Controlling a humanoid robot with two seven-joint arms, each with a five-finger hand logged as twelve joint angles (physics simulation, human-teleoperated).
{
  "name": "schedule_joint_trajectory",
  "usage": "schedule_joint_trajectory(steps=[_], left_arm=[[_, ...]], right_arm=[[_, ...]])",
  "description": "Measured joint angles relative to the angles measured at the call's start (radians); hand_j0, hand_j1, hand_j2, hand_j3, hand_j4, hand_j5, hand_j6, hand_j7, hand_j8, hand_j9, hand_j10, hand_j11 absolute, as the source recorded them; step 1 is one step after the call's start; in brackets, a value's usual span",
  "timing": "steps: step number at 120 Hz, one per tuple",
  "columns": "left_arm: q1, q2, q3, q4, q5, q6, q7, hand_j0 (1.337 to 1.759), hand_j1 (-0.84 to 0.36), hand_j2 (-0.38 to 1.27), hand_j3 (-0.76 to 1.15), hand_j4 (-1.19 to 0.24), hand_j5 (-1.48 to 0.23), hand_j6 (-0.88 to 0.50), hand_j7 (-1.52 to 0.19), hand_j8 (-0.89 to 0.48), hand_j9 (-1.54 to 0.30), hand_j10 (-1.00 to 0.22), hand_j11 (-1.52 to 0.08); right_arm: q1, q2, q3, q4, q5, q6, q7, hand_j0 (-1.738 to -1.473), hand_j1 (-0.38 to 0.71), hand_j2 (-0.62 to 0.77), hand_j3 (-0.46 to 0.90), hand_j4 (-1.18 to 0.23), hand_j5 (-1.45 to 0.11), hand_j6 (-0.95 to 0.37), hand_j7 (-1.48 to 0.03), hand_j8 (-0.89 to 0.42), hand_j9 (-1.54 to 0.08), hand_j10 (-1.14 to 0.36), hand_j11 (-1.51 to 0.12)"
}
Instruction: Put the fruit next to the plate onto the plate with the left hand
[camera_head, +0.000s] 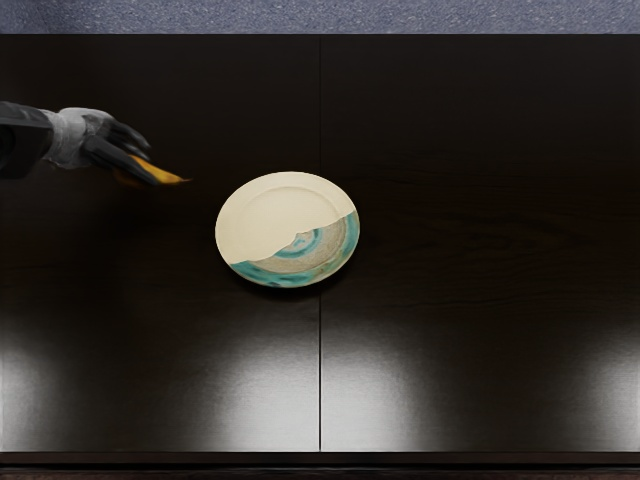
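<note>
A round cream plate (287, 242) with a teal and grey pattern on its lower right part lies near the middle of the dark table. To its left an orange-yellow fruit (163, 176) pokes out from under my left hand (118, 146), which comes in from the left edge. The dark fingers are curled over the fruit and cover most of it; only its pointed right end shows. The fruit is apart from the plate, about a hand's width left of its rim. My right arm does not show.
The dark glossy table (450, 300) has a thin seam running down its middle under the plate. A grey strip of floor or wall (320, 15) runs beyond the far edge.
</note>
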Motion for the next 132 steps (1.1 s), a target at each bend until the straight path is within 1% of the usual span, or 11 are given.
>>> schedule_joint_trajectory(steps=[7, 9, 18, 38, 41, 48, 74, 81, 94, 113, 132], left_arm=[[0.001, -0.028, -0.06, 0.0, -0.03, -0.05, 0.0, 1.647, -0.31, 0.41, 0.0, -0.87, -1.13, -0.65, -1.1, -0.47, -1.13, -0.62, -1.17], [0.001, -0.041, -0.073, 0.0, -0.039, -0.061, 0.0, 1.648, -0.31, 0.49, 0.0, -0.87, -1.14, -0.66, -1.11, -0.47, -1.13, -0.62, -1.17], [0.001, -0.093, -0.116, 0.0, -0.068, -0.091, 0.0, 1.648, -0.25, 0.35, 0.0, -0.87, -1.14, -0.71, -1.12, -0.52, -1.14, -0.65, -1.17], [0.023, -0.22, -0.155, 0.0, -0.089, -0.117, 0.0, 1.65, -0.31, 0.47, 0.0, -0.85, -1.18, -0.71, -1.15, -0.51, -1.13, -0.63, -1.16], [0.025, -0.227, -0.158, 0.0, -0.09, -0.118, 0.0, 1.65, -0.29, 0.4, 0.0, -0.85, -1.18, -0.72, -1.15, -0.51, -1.14, -0.63, -1.16], [0.027, -0.239, -0.163, 0.0, -0.092, -0.119, 0.0, 1.651, -0.32, 0.49, 0.0, -0.85, -1.18, -0.73, -1.15, -0.51, -1.13, -0.62, -1.16], [0.031, -0.24, -0.169, 0.001, -0.091, -0.121, 0.0, 1.652, -0.33, 0.49, 0.0, -0.86, -1.17, -0.75, -1.16, -0.5, -1.13, -0.61, -1.15], [0.04, -0.24, -0.168, 0.001, -0.09, -0.117, 0.0, 1.654, -0.25, 0.39, 0.0, -0.71, -0.97, -0.73, -0.96, -0.44, -0.94, -0.53, -0.96], [0.05, -0.24, -0.166, 0.001, -0.082, -0.114, 0.0, 1.655, -0.02, 0.23, 0.0, -0.43, -0.58, -0.44, -0.58, -0.27, -0.56, -0.32, -0.57], [0.054, -0.142, -0.178, -0.003, -0.092, -0.15, 0.0, 1.657, 0.17, 0.11, 0.0, -0.2, -0.27, -0.21, -0.27, -0.13, -0.27, -0.15, -0.27], [0.329, 0.06, -0.433, -0.007, -0.272, -0.449, 0.0, 1.658, 0.26, 0.05, 0.0, -0.1, -0.13, -0.1, -0.13, -0.06, -0.13, -0.08, -0.13]], right_arm=[[0.0, 0.0, 0.0, 0.0, 0.0, 0.0, 0.0, -1.658, -0.34, 0.0, 0.0, -0.01, -0.01, -0.01, -0.01, -0.01, -0.01, -0.01, -0.01], [0.0, 0.0, 0.0, 0.0, 0.0, 0.0, 0.0, -1.658, -0.34, 0.0, 0.0, -0.01, -0.01, -0.01, -0.01, -0.01, -0.01, -0.01, -0.01], [0.0, 0.0, 0.0, 0.0, 0.0, 0.0, 0.0, -1.658, -0.34, 0.0, 0.0, -0.01, -0.01, -0.01, -0.01, -0.01, -0.01, -0.01, -0.01], [0.0, 0.0, 0.0, 0.0, 0.0, 0.0, 0.0, -1.658, -0.34, 0.0, 0.0, -0.01, -0.01, -0.01, -0.01, -0.01, -0.01, -0.01, -0.01], [0.0, 0.0, 0.0, 0.0, 0.0, 0.0, 0.0, -1.658, -0.34, 0.0, 0.0, -0.01, -0.01, -0.01, -0.01, -0.01, -0.01, -0.01, -0.01], [0.0, 0.0, 0.0, 0.0, 0.0, 0.0, 0.0, -1.658, -0.34, 0.0, 0.0, -0.01, -0.01, -0.01, -0.01, -0.01, -0.01, -0.01, -0.01], [0.0, 0.0, 0.0, 0.0, 0.0, 0.0, 0.0, -1.658, -0.34, 0.0, 0.0, -0.01, -0.01, -0.01, -0.01, -0.01, -0.01, -0.01, -0.01], [0.0, 0.0, 0.0, 0.0, 0.0, 0.0, 0.0, -1.658, -0.34, 0.0, 0.0, -0.01, -0.01, -0.01, -0.01, -0.01, -0.01, -0.01, -0.01], [0.0, 0.0, 0.0, 0.0, 0.0, 0.0, 0.0, -1.658, -0.34, 0.0, 0.0, -0.01, -0.01, -0.01, -0.01, -0.01, -0.01, -0.01, -0.01], [0.0, 0.0, 0.0, 0.0, 0.0, 0.0, 0.0, -1.658, -0.34, 0.0, 0.0, -0.01, -0.01, -0.01, -0.01, -0.01, -0.01, -0.01, -0.01], [0.0, 0.0, 0.0, 0.0, 0.0, 0.001, 0.0, -1.658, -0.34, 0.0, 0.0, -0.01, -0.01, -0.01, -0.01, -0.01, -0.01, -0.01, -0.01]])
